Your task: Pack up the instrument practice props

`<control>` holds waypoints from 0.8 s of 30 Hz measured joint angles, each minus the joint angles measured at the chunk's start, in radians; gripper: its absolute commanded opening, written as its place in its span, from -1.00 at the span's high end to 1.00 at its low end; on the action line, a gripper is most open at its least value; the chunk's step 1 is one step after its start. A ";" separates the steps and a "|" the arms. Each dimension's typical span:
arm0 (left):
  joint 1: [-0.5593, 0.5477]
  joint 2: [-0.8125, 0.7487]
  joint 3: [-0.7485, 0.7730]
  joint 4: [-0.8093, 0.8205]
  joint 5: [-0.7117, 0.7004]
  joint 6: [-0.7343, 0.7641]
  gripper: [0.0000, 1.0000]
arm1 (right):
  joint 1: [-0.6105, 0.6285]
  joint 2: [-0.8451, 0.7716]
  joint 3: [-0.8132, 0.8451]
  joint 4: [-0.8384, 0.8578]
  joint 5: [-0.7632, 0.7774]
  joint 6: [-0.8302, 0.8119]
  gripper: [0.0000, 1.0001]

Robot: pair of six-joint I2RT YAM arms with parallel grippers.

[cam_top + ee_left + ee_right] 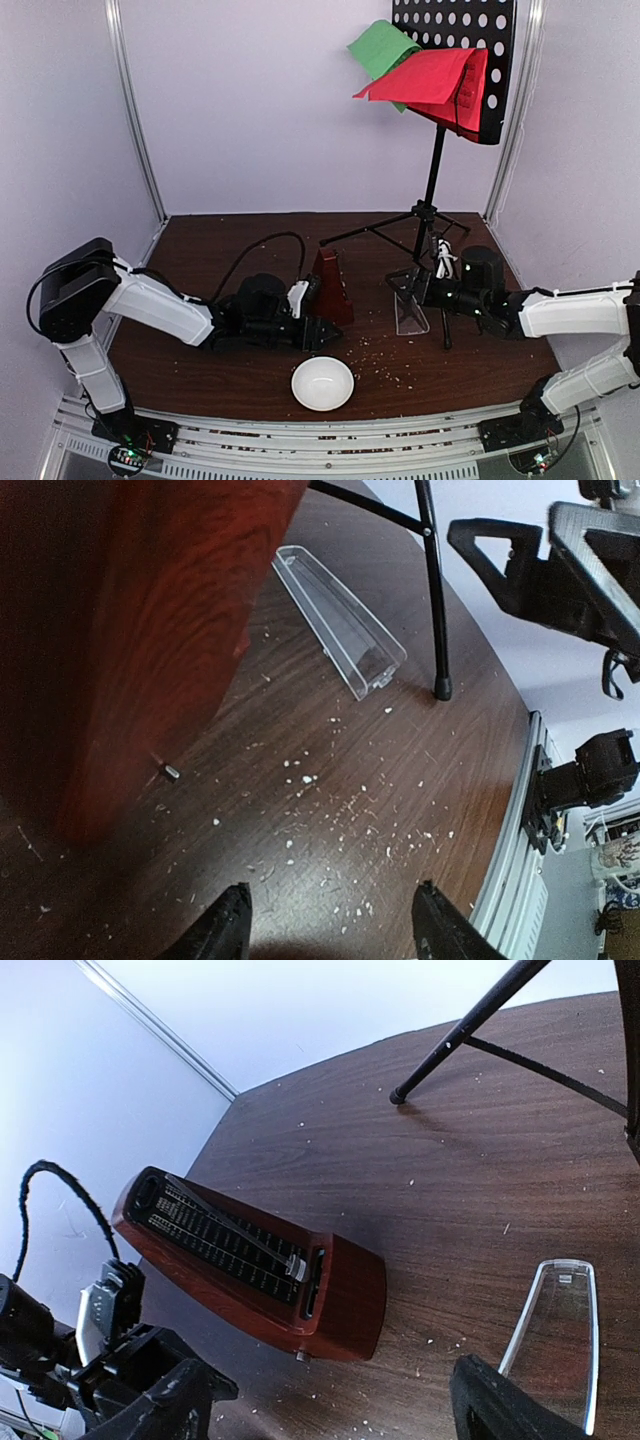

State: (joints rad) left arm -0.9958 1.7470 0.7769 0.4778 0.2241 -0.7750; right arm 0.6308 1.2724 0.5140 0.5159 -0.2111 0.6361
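We see the metronome (pixel 332 286), a glossy red-brown wooden pyramid, standing upright. Just right of it lies its clear plastic wedge cover (pixel 411 308). Behind and to the right rises the black perforated music stand (pixel 432 190) on thin tripod legs, bearing a curled green sheet (pixel 382 44) and a red sheet (pixel 428 76). The left gripper (pixel 335 932) stretches low beside the metronome's near left, fingers apart and empty. The right gripper (pixel 330 1400) reaches low from the right, also spread and empty.

The left arm (pixel 160 308) and right arm (pixel 560 312) stretch low and inward, elbows bent. The left tool (pixel 325 335) and right tool (pixel 410 288) point toward each other, fingers spread, gripping nothing.
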 measured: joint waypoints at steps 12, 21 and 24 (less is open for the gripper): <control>0.000 0.089 0.040 0.046 -0.153 -0.032 -0.09 | 0.000 -0.045 -0.042 0.043 0.024 -0.001 -0.72; 0.035 0.127 0.039 0.076 -0.230 -0.027 -0.08 | 0.000 -0.050 -0.057 0.078 0.017 -0.002 -0.73; 0.070 0.130 0.039 0.112 -0.234 -0.023 -0.08 | 0.002 -0.061 -0.059 0.079 0.011 -0.005 -0.74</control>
State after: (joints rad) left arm -0.9257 1.8767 0.8154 0.5900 -0.0101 -0.7979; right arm 0.6327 1.2110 0.4553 0.5953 -0.1997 0.6315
